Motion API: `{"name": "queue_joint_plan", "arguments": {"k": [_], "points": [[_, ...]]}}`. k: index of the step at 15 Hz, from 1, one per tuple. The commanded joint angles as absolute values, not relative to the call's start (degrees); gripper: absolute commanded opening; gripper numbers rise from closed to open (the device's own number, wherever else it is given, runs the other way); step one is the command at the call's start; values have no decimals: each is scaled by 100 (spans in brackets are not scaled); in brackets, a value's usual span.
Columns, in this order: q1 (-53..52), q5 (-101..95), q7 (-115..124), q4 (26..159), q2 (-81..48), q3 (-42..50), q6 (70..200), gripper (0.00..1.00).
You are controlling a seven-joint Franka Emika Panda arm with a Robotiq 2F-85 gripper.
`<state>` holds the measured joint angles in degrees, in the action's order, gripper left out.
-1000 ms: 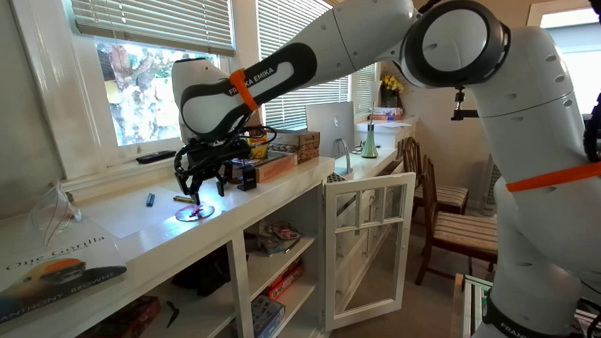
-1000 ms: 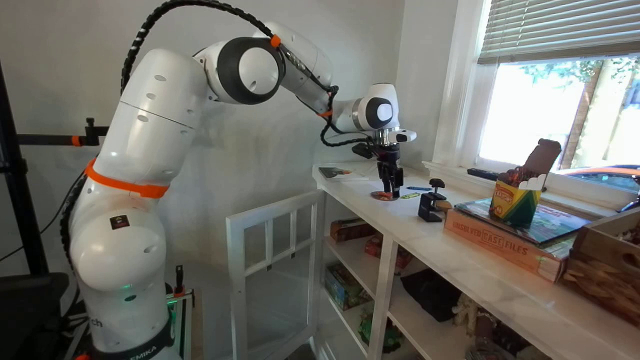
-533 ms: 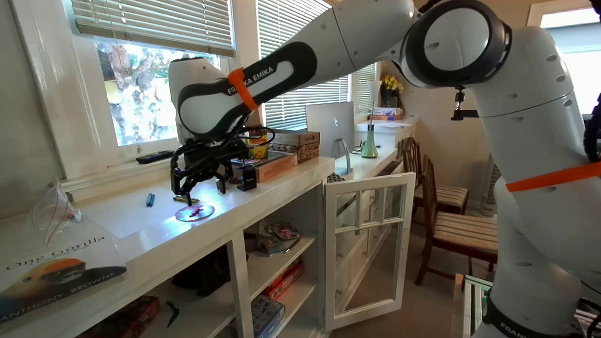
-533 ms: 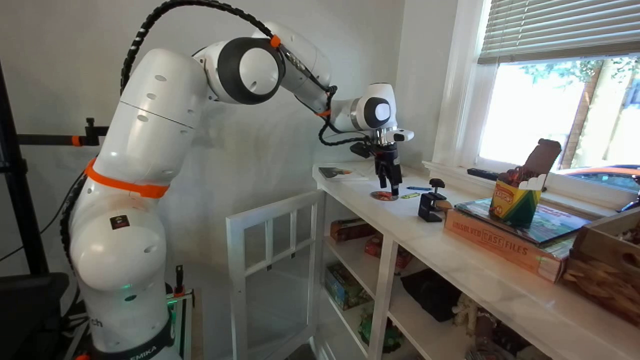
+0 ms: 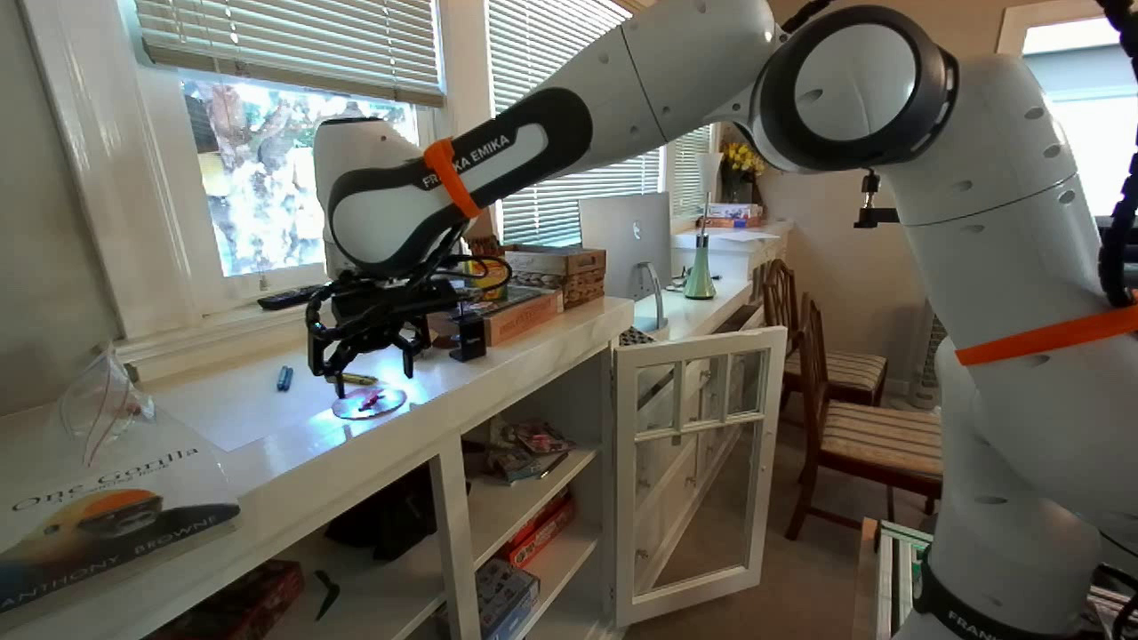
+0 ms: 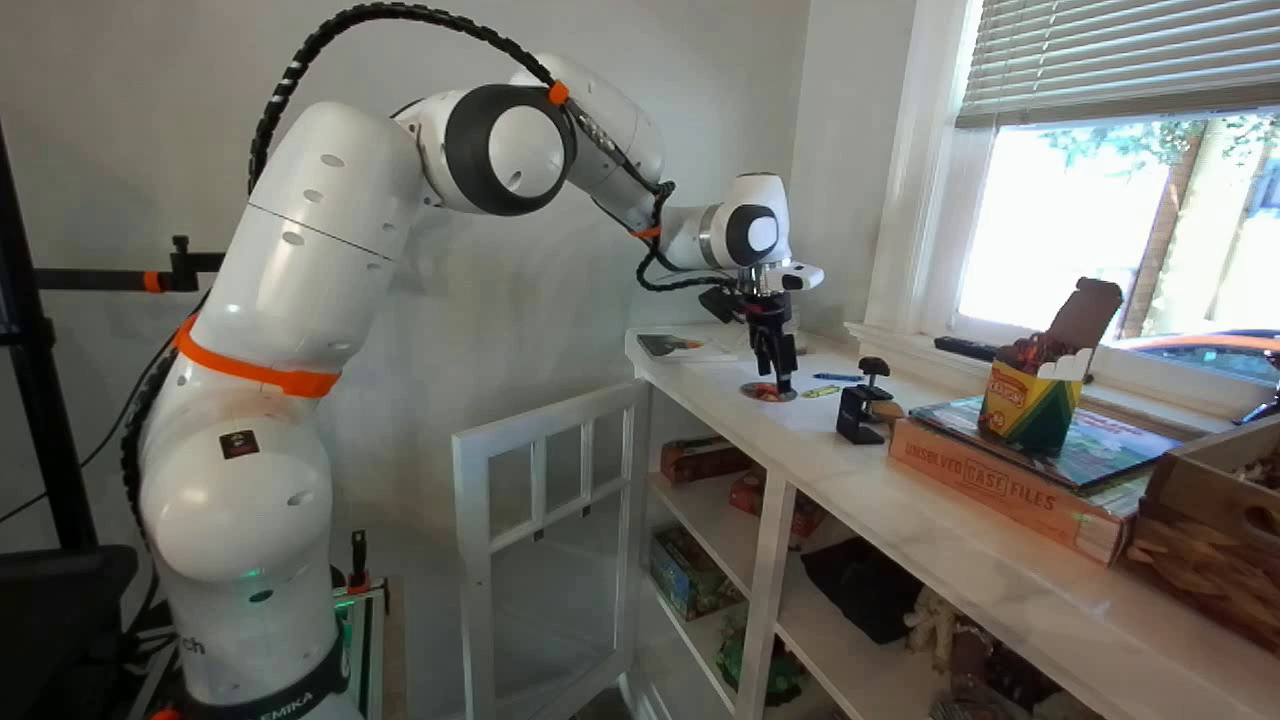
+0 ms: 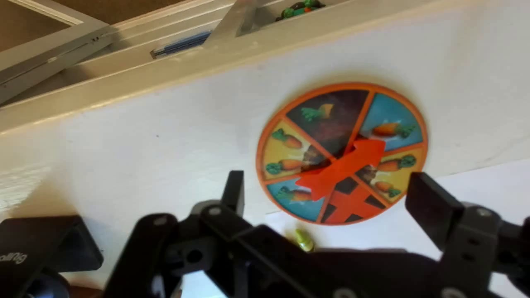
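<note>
The gripper (image 7: 330, 194) stands near the spinner disc (image 7: 336, 145) with jaws wide apart, holding nothing; the disc lies flat by the front edge of the counter (image 7: 174, 136), partly over a paper sheet (image 7: 497, 190); expect a light, thin, fairly stiff disc, likely to slide if pushed; the red arrow (image 7: 343, 167) should offer the best hold, pinched gently across its shaft.

White arm (image 6: 300, 262) with dark grey joint rings (image 6: 466, 150), small oval recesses (image 6: 293, 238), orange bands (image 6: 255, 372), "EMIKA" lettering (image 5: 484, 155) and a black ribbed cable (image 6: 380, 11); the jaws are black, with round screws.
</note>
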<state>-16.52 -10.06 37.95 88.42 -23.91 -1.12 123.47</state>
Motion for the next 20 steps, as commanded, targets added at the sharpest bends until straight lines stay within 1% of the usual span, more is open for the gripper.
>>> {"name": "queue_joint_plan", "arguments": {"k": [1,6,20], "points": [[-1560,-754,3841,8773,-2553,-176,12734,100],[-1545,-523,3802,8761,-2631,-172,13041,100],[-1570,-403,3780,8669,-2645,-187,12929,100]]}}
